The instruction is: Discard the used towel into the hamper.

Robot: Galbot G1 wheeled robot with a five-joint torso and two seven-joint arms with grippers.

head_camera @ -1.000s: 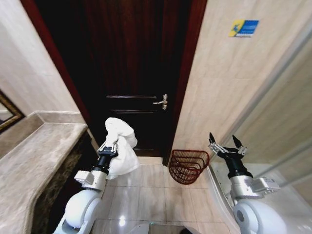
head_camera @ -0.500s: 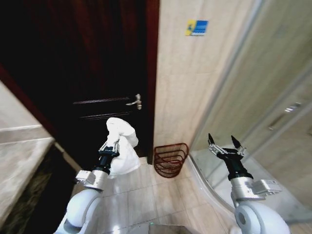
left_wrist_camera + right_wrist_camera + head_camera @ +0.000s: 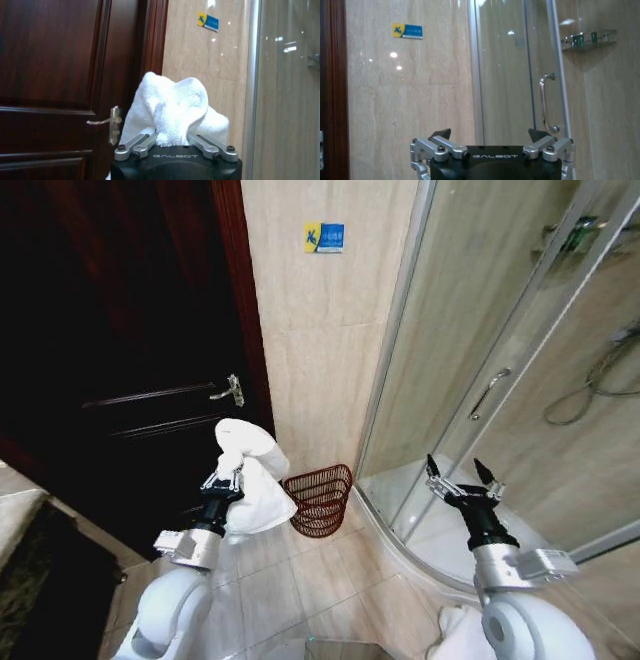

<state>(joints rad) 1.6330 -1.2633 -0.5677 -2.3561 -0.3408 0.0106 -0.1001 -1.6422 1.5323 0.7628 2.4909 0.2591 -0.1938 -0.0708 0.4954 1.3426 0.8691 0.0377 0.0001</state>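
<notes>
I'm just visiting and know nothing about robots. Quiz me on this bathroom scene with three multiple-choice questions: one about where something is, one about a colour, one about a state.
1. Where does the hamper stand?
A. on the floor by the tiled wall, between the door and the shower
B. inside the shower
C. on a counter

2. What colour is the towel?
A. blue
B. white
C. brown

3. How is the right gripper?
A. shut on a towel
B. shut on nothing
C. open and empty

Answers: 1 A, it sits on the floor tiles against the wall. 2 B, the cloth clamped in the left gripper is white. 3 C, its fingers are spread apart with nothing between them.
</notes>
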